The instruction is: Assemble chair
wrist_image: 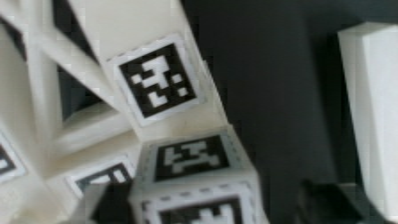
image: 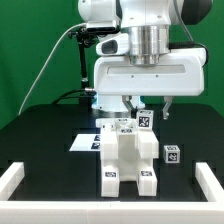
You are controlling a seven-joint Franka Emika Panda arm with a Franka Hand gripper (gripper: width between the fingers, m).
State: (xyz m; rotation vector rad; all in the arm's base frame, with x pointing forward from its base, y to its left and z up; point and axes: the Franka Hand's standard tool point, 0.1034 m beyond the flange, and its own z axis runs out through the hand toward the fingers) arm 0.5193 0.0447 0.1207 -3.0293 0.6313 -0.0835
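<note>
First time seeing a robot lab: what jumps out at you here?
A white gripper hangs over the middle of the black table, just above a chunky, partly built white chair dotted with black-and-white square tags. A small loose tagged block sits on the exterior view's right of the chair, the flat marker board on its left.

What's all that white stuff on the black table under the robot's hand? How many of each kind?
Stacked chair assembly: 1
Tagged chair piece just under the gripper: 1
Small loose chair piece: 1
Marker board: 1
Border rail: 1
Total: 5
</note>
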